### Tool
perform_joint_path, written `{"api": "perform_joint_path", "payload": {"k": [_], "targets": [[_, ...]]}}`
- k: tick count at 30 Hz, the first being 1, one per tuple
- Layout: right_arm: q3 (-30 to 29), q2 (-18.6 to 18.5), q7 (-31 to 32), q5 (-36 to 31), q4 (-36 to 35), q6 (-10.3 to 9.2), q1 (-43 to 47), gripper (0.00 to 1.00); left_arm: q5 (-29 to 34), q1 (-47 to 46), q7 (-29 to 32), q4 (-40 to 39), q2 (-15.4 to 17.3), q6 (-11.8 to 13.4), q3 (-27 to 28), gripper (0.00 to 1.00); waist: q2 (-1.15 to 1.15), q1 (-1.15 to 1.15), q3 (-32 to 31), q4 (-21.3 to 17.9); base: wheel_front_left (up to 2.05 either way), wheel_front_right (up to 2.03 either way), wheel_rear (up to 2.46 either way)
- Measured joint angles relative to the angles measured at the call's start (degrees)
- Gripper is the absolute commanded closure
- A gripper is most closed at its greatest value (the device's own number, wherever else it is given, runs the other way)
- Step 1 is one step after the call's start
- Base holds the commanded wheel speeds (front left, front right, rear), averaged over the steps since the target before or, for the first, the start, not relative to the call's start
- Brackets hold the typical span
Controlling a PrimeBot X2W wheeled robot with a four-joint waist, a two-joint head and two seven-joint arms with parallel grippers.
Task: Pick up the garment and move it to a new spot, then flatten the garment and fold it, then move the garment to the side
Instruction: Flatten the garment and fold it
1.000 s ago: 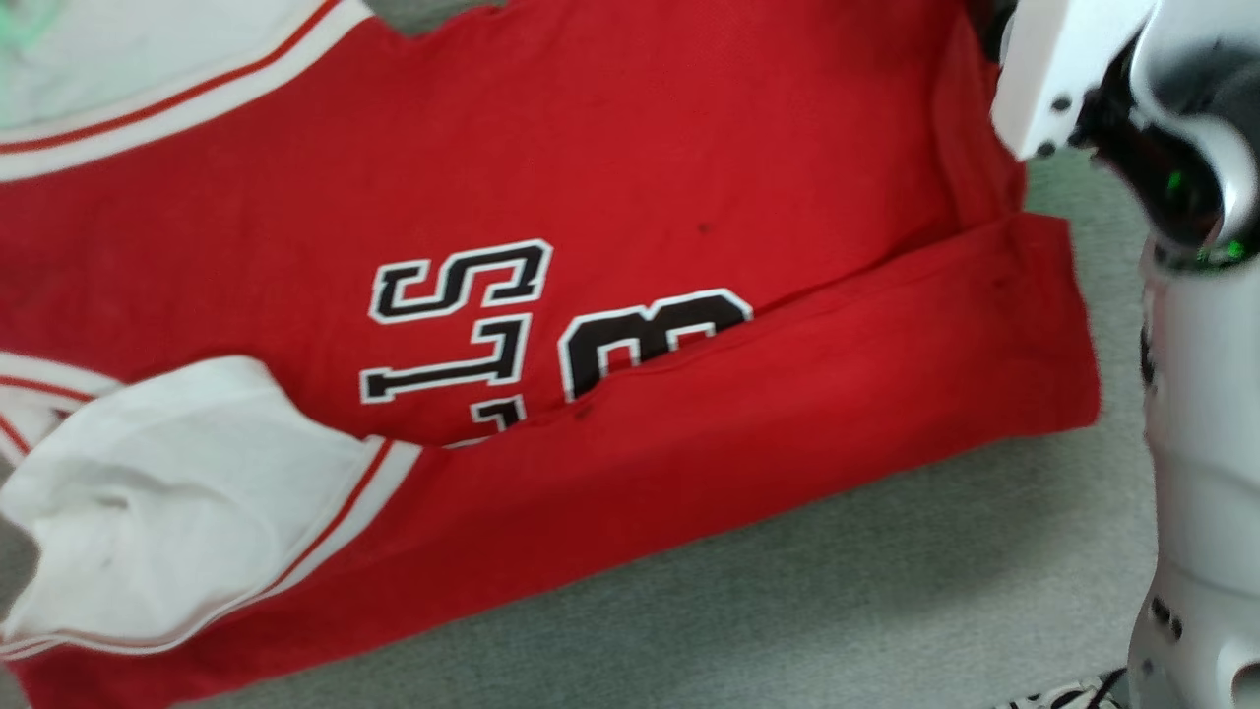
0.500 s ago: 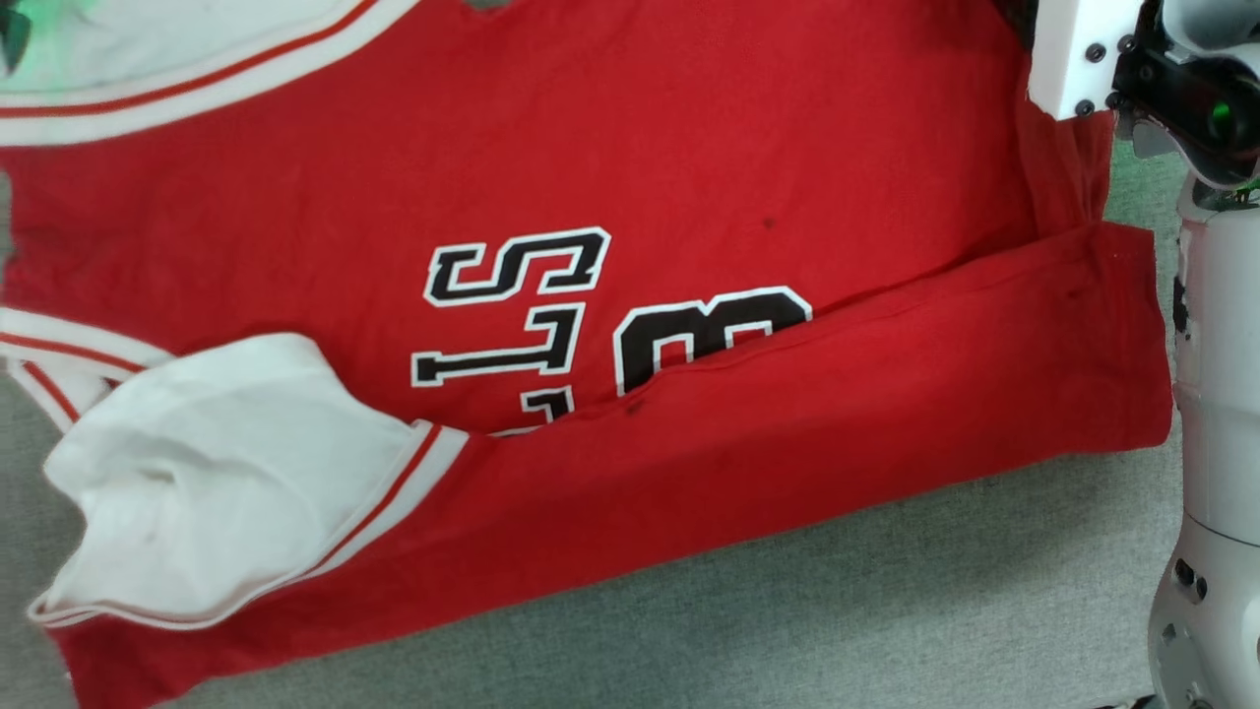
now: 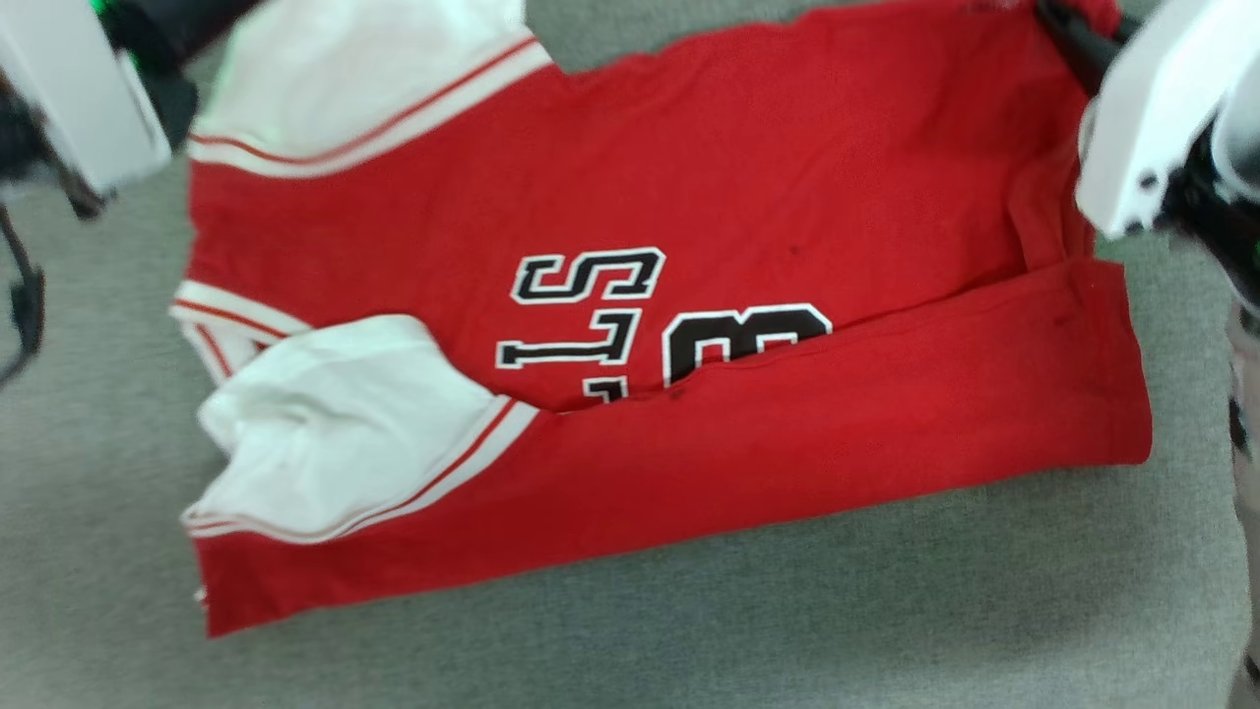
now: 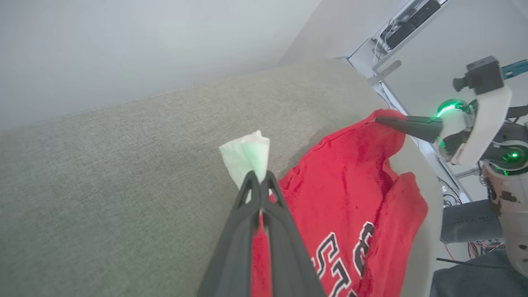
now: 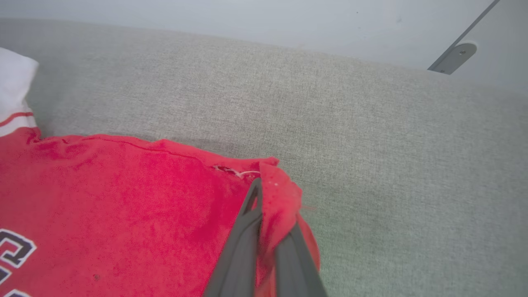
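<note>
We judge the shirt (image 3: 738, 197) soft, light; left jaws pinch its sleeve (image 4: 246, 154) at 11 o'clock, right jaws its corner (image 5: 276, 181) at 1.

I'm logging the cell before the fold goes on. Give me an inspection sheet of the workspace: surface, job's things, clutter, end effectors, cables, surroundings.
Surface: grey fabric cushion.
Job's things: red shirt, near long edge folded over the print; near sleeve rumpled.
Clutter: nothing seen.
End effectors: left end effector shut on the far sleeve; right end effector shut on the shirt's far hem corner.
Cables: dark cable by the left arm; loose wires beyond the cushion.
Surroundings: pale wall; metal bracket; a person's denim legs.
</note>
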Motion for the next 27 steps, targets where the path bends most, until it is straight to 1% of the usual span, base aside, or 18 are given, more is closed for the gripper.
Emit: {"api": "perform_joint_path", "payload": {"k": [3,7,10,12,16,20,23,27], "targets": [[0.64,-2.27,-0.24,3.01,-4.07,0.0,4.53,1.0,-1.36,3.78,-2.59,-5.5,2.1,0.0,0.71,1.0,0.0,0.0,-2.4,1.3,0.0,0.0,0.0],[0.68,-5.0,0.85,5.59,-9.93,0.0,12.12,1.0,-0.04,10.61,-7.42,-12.46,5.58,0.01,0.03,1.0,0.0,0.0,-5.35,3.1,0.0,0.0,0.0],[-0.98,-6.28,1.64,6.68,-14.29,0.01,18.09,1.0,0.51,16.54,-12.77,-17.13,8.0,0.0,-0.81,1.0,0.0,0.0,-7.39,4.29,0.0,0.0,0.0],[-3.34,-6.98,1.65,7.72,-17.34,0.0,22.23,1.0,1.76,20.15,-16.89,-19.11,9.48,0.0,-1.56,1.0,0.0,0.0,-8.56,5.13,0.0,0.0,0.0],[-7.38,-7.11,0.94,9.21,-22.34,0.0,29.81,1.0,3.09,26.83,-23.8,-22.36,11.74,0.0,-3.82,1.0,0.0,0.0,-10.29,6.8,0.0,0.0,0.0],[-10.51,-6.36,0.13,10.14,-25.07,0.0,36.52,1.0,3.82,32.29,-29.63,-24.69,12.89,0.0,-6.21,1.0,0.0,0.0,-11.41,8.08,0.0,0.0,0.0],[-12.32,-5.1,-1.11,10.88,-25.91,0.0,39.9,1.0,4.91,35.73,-32.44,-24.98,13.82,0.0,-8.6,1.0,0.0,0.0,-11.75,8.64,0.0,0.0,0.0],[-13.91,-4.86,-3.23,9.95,-24.75,0.0,42.55,1.0,5.2,38.66,-34.97,-24.16,13.68,0.0,-10.85,1.0,0.0,0.0,-11.14,8.66,0.0,0.0,0.0]]}}
